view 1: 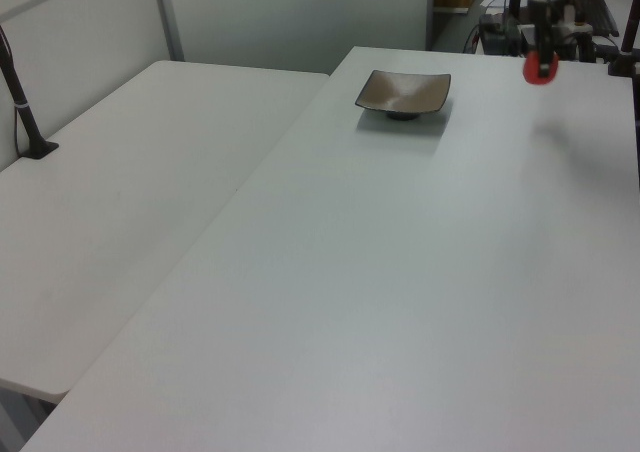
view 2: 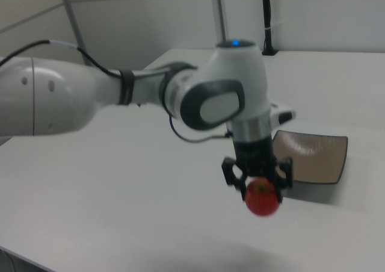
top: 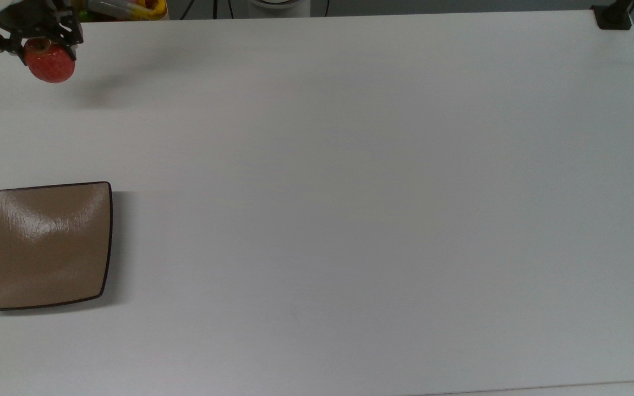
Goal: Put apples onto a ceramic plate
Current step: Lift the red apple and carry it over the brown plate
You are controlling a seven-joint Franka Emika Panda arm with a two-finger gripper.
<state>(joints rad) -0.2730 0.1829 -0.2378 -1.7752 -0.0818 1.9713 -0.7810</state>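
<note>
The gripper (view 2: 261, 191) has its jaws clamped on the apple (view 2: 262, 198), gripping it by its sides so that only the lower part of the fruit hangs below the black fingers. In the right view the apple is clear of the bench (view 2: 120, 212), with a soft shadow on the white surface underneath it, and the arm (view 2: 108, 97) reaches in from the right view's left, its wrist pointing straight down.

In the top view the apple (top: 50, 63) sits at the far left corner of the bench (top: 350, 192), held under the gripper (top: 36, 47), and its shadow falls on the surface a little to the top view's right. The plate (top: 42, 247) lies flat at the top view's left edge, well apart from the apple and nearer the camera side, with nothing on it. Its glossy brown surface carries a pale reflection toward the far side.

In the left view the apple (view 1: 540, 67) hangs above the far right part of the bench (view 1: 400, 272), to the left view's right of the plate (view 1: 403, 92), with bare surface between them. A black stand (top: 613, 16) is at the far right corner in the top view.
</note>
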